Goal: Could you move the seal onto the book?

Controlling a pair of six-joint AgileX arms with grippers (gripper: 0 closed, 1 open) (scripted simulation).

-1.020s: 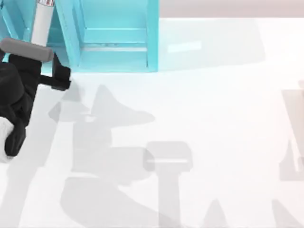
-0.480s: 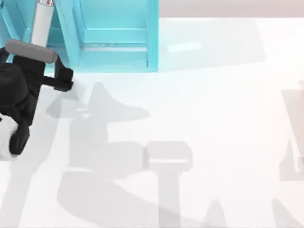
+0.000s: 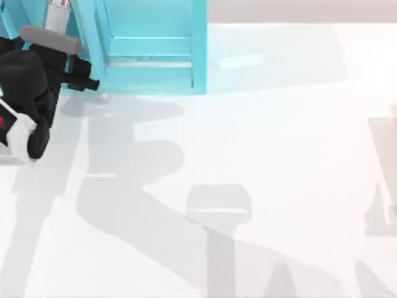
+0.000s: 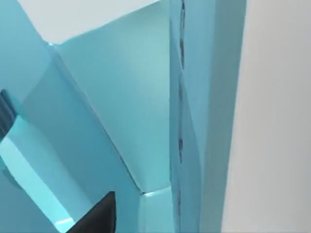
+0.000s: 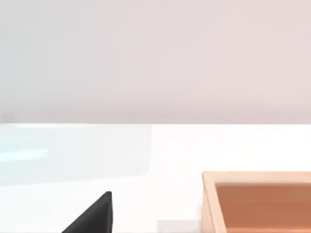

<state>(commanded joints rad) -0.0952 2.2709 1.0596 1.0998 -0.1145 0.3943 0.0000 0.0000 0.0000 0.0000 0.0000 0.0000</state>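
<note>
Now left tool point(image 3: 84, 81) beside shelf point(image 3: 149, 46)

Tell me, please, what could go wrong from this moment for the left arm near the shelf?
1. The left gripper sits right at the teal shelf unit, and the left wrist view shows its walls very near. Pushing further in may strike or shove a wall.
2. The white cylinder stands just beside the gripper, so a sideways sweep could probably tip it.
</note>
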